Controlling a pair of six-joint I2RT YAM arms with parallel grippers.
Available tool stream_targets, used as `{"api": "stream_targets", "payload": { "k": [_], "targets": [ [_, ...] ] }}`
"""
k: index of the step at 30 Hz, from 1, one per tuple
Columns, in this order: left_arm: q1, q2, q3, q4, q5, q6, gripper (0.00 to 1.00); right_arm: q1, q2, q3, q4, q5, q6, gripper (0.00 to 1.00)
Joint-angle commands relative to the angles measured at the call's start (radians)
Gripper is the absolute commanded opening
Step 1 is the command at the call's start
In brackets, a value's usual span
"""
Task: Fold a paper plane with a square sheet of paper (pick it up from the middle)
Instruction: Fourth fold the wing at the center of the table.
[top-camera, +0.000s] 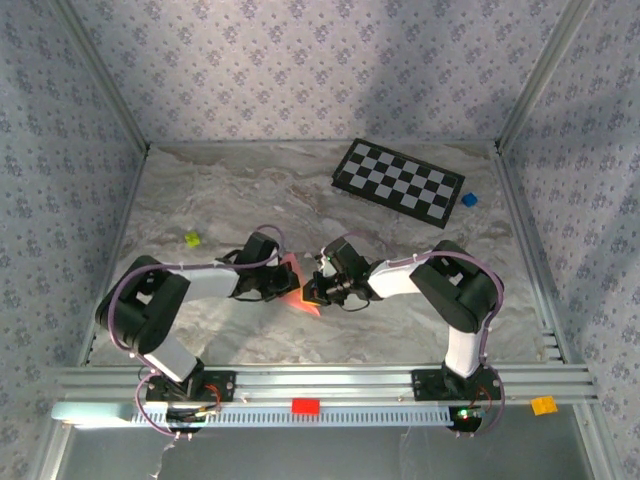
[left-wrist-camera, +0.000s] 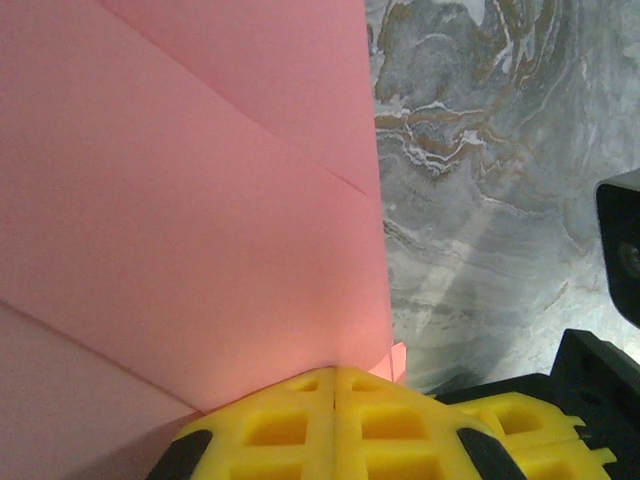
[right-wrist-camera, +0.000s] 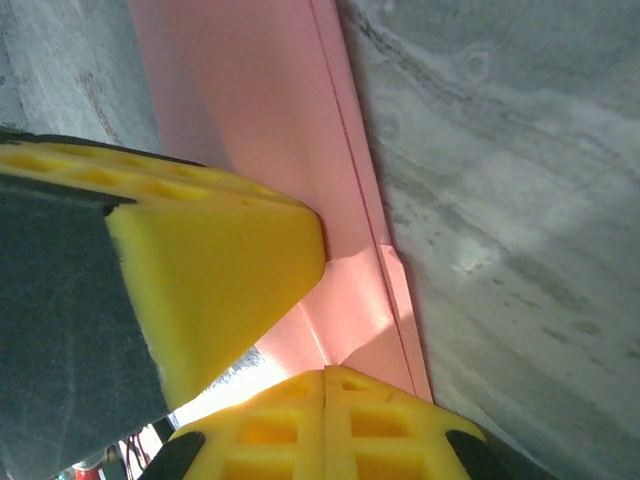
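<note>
Grey marbled table (top-camera: 240, 185), black-and-white checkered board (top-camera: 398, 181) lay flat toward the far right, small blue block (top-camera: 469, 200) just beside it, small yellow-green block (top-camera: 192, 239) sat at left.

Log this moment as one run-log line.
step: folding | left gripper: shut on paper | right gripper: shut on paper | paper: creased, mid-table

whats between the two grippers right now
The pink paper, partly folded, sits between the left gripper and the right gripper, and both are closed on it. The top external view shows this.
</note>
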Motion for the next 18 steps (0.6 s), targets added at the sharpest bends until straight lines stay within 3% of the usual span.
{"api": "stream_targets", "payload": {
  "k": [1, 18],
  "targets": [
    [0.082, 0.038, -0.001, -0.016, -0.043, 0.075, 0.01, 0.007, 0.059, -0.058, -0.130, 0.045, 0.000, 0.00],
    [0.371, 0.081, 0.096, -0.077, 0.087, 0.217, 0.06, -0.002, 0.060, -0.067, -0.115, 0.038, 0.003, 0.00]
  ]
}}
